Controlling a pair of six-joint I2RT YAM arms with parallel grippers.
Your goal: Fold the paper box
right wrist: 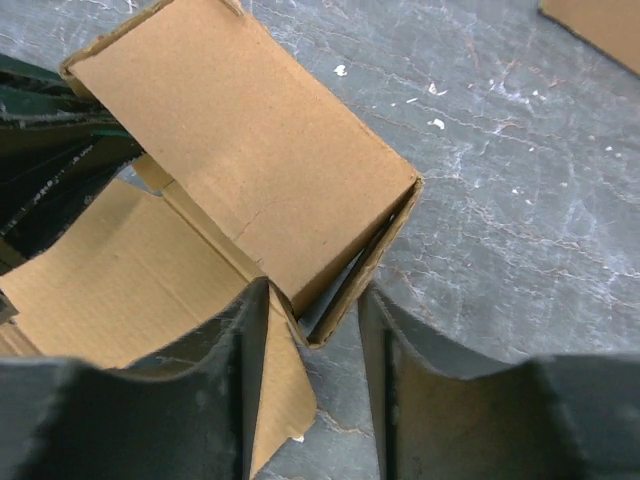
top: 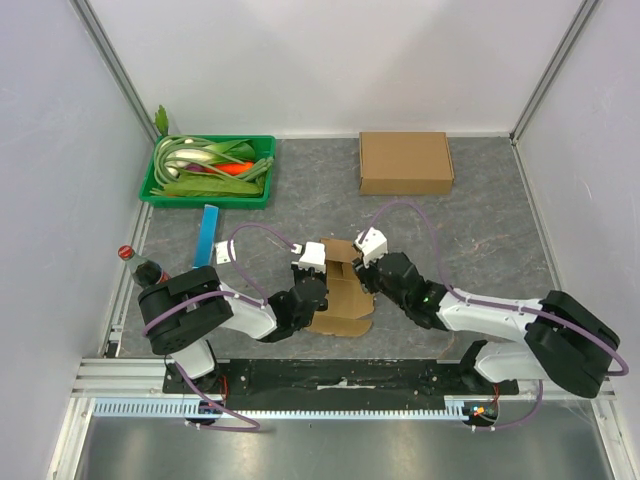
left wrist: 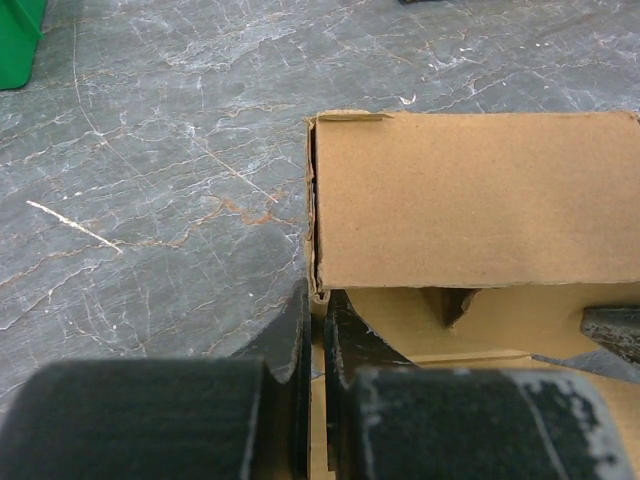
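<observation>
The paper box [top: 343, 290] is brown cardboard, partly folded, lying at the table's near middle between my two arms. In the left wrist view the box [left wrist: 470, 195] shows one raised wall with its inside below it. My left gripper [left wrist: 318, 312] is shut on the box's left wall edge, and cardboard shows between the fingers [left wrist: 290, 335]. It also shows in the top view [top: 308, 284]. In the right wrist view my right gripper [right wrist: 315, 320] is open and straddles a corner of the box [right wrist: 240, 150]. One finger is inside against a flap, the other outside and apart from the wall. The right gripper [top: 367, 272] is at the box's right side.
A second, closed cardboard box [top: 405, 162] lies at the back right. A green tray [top: 150, 190] with vegetables stands at the back left. A blue strip [top: 208, 235] lies in front of it. A red-capped bottle [top: 128, 253] is at the left edge.
</observation>
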